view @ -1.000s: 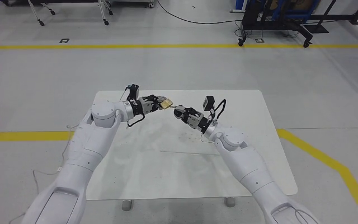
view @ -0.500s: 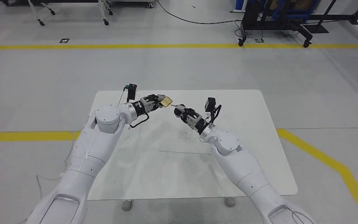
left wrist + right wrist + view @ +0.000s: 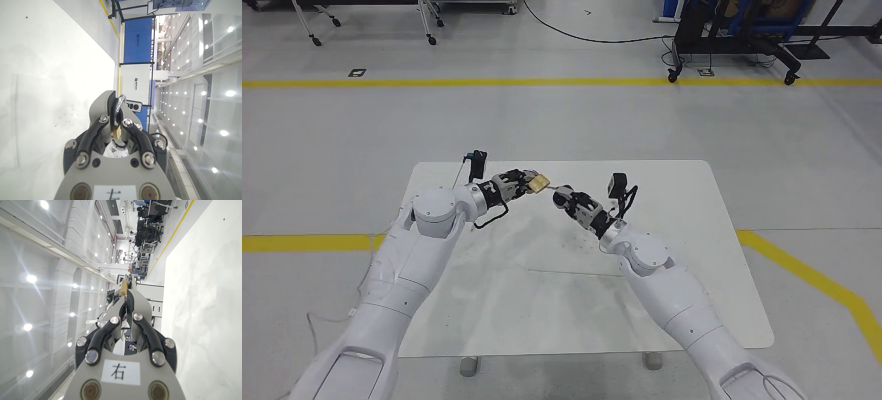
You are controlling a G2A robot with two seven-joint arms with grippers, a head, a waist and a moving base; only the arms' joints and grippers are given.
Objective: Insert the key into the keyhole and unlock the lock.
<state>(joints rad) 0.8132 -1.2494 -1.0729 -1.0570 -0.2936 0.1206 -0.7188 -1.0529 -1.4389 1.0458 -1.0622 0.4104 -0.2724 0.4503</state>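
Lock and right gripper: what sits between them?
The key, pinched in the right gripper, spans the gap to the lock; the right wrist view shows it.

Two white arms stretch forward and bend inward at the elbows, so their ends nearly meet out in front of the robot. The left arm ends in the left gripper, its two pale fingers pinched together on a brass padlock; the metal loop shows between them. The right arm ends in the right gripper, its fingers pressed tight on a thin key. The grippers point toward each other, tips close together.
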